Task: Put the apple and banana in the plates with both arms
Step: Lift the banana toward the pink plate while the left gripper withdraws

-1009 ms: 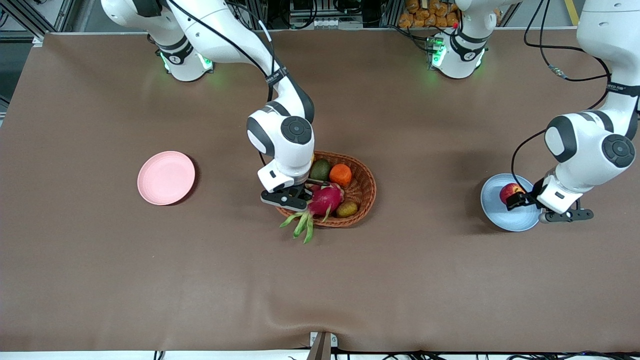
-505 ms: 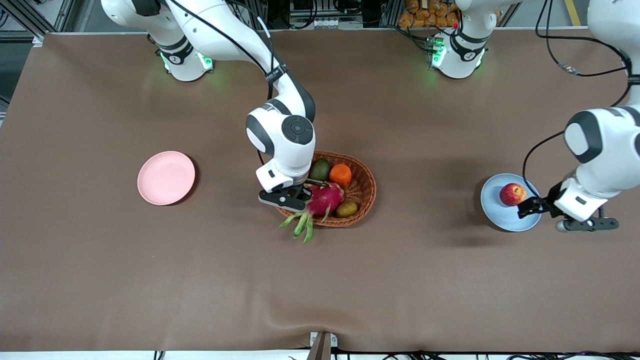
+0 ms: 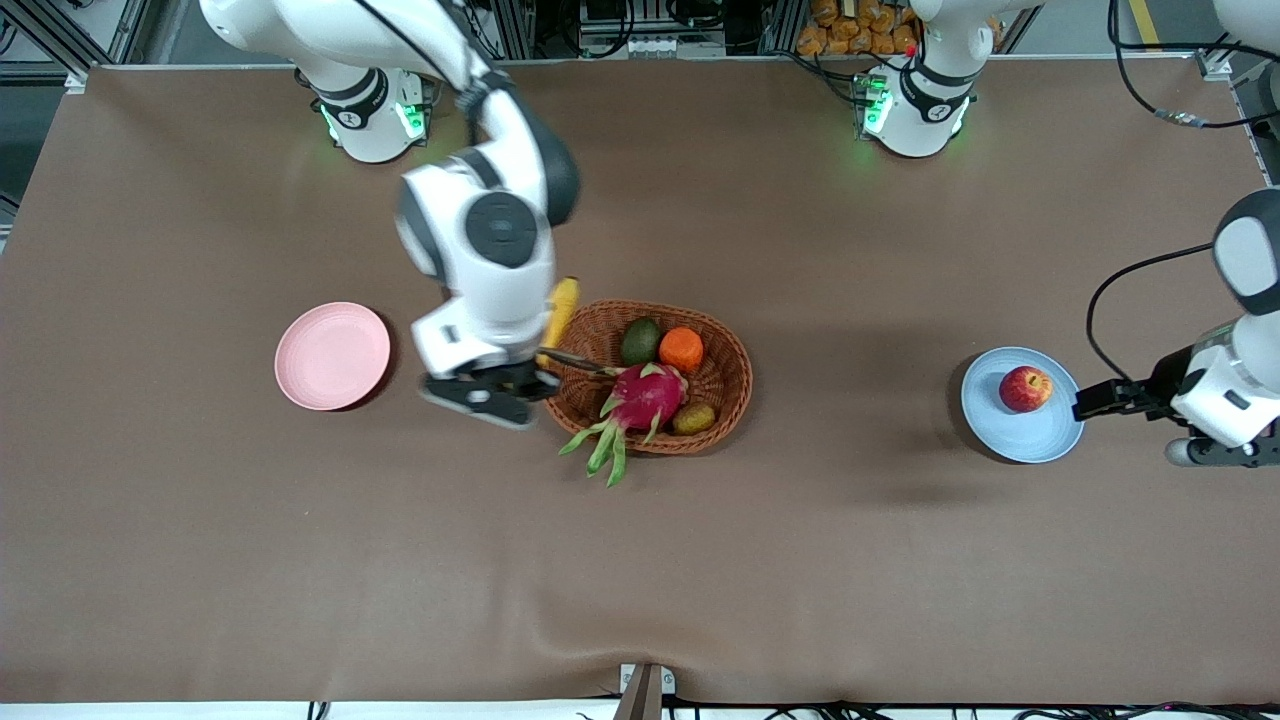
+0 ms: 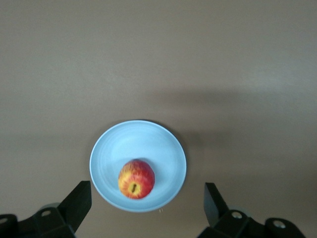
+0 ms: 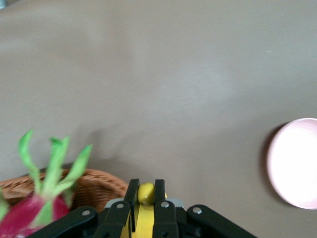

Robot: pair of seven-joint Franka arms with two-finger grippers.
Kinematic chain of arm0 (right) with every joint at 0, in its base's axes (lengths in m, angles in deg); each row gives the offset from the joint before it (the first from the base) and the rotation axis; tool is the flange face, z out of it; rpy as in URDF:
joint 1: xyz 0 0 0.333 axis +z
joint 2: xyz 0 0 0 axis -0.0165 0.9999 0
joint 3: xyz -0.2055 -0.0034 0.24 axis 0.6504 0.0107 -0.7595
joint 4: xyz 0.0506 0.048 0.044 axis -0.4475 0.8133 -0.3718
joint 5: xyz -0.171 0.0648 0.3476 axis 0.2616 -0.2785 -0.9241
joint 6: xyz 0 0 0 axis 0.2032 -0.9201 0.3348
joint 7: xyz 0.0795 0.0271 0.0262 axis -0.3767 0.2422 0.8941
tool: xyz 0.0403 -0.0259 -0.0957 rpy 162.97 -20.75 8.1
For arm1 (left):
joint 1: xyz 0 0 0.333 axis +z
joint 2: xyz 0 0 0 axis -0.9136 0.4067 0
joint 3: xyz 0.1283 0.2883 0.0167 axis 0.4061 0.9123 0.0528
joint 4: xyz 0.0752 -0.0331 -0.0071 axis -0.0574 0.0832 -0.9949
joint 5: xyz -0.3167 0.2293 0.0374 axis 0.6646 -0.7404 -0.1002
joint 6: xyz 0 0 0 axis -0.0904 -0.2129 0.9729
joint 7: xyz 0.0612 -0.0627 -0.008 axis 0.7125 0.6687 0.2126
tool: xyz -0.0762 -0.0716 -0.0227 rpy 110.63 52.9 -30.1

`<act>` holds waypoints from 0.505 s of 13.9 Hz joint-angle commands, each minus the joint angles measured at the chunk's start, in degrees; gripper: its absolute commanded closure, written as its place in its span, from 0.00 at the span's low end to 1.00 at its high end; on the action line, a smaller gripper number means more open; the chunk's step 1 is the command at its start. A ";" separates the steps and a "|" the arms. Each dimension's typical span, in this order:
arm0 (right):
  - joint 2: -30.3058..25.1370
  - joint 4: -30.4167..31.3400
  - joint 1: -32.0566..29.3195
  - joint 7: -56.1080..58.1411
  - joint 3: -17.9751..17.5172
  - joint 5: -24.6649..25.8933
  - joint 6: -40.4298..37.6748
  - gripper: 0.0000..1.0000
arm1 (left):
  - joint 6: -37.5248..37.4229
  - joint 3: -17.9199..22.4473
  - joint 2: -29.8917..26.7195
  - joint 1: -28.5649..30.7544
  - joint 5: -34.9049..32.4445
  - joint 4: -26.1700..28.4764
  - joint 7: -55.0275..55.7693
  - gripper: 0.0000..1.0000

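Observation:
The red and yellow apple (image 3: 1025, 388) lies on the light blue plate (image 3: 1040, 435) at the left arm's end of the table; both show in the left wrist view, apple (image 4: 135, 179) and plate (image 4: 148, 144). My left gripper (image 3: 1100, 400) is open and empty, up beside the blue plate. My right gripper (image 3: 530, 385) is shut on the yellow banana (image 3: 558, 308) and holds it in the air over the edge of the wicker basket (image 3: 735, 375); the right wrist view shows the banana (image 5: 146, 194) between the fingers. The pale pink plate (image 3: 332, 355) is bare.
The basket holds a magenta dragon fruit (image 3: 648, 397), an orange fruit (image 3: 681, 349), a green avocado (image 3: 640, 341) and a brownish fruit (image 3: 693, 418). The basket (image 5: 94, 184) and pink plate (image 5: 297, 163) show in the right wrist view.
My right gripper has risen out of the basket with the banana and moved toward the pink plate. My left gripper has drawn away from the apple, which stays on the blue plate.

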 commanded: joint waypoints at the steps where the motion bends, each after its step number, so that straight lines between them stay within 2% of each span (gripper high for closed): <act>1: -5.16 2.02 -6.10 5.57 -0.90 -1.20 -7.15 1.00 | -5.56 3.90 -4.91 -5.87 -0.51 -0.96 1.89 0.00; 4: -10.08 7.98 -13.04 14.10 -0.81 -0.93 -9.03 1.00 | -12.50 8.66 -10.80 -12.48 -0.42 -1.14 7.25 0.00; 7: -14.21 14.40 -18.50 22.18 -0.72 -0.58 -6.93 1.00 | -15.14 12.36 -15.63 -14.16 0.11 -1.14 6.74 0.00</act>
